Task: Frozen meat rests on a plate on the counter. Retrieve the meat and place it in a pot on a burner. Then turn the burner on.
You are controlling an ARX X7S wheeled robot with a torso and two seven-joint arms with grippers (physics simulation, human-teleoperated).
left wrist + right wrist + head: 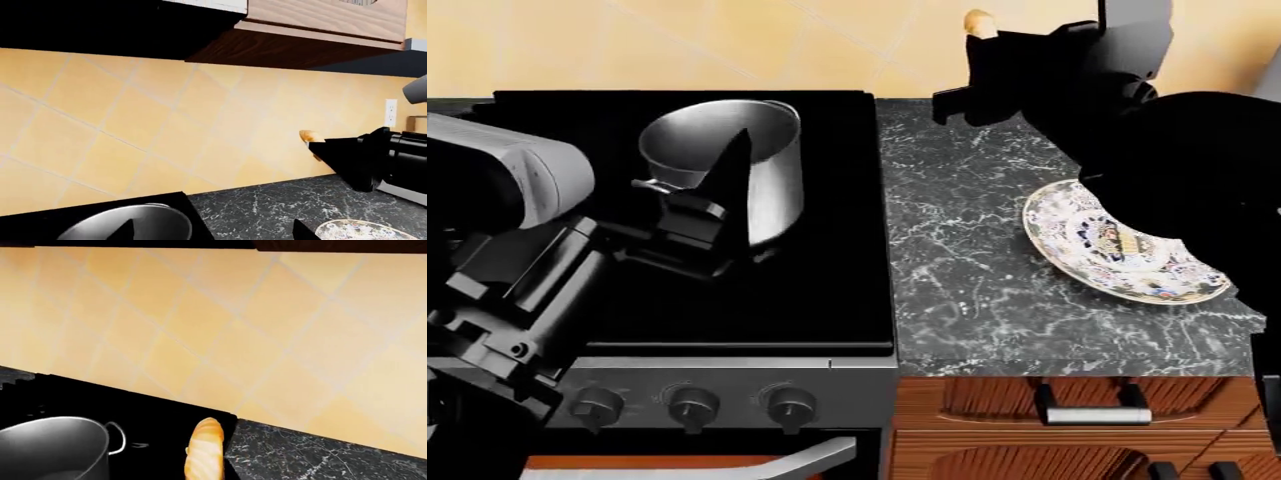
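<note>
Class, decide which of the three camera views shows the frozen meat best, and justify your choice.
The right wrist view: the frozen meat fills the foreground, its orange-tan and pale banding clear, held up above the counter. The left wrist view shows only a small tip poking from the right gripper. The head view shows a tiny end.

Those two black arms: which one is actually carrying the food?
The right arm's gripper, raised above the counter behind the plate, holds the frozen meat. The left gripper, beside the pot, holds nothing visible.
</note>
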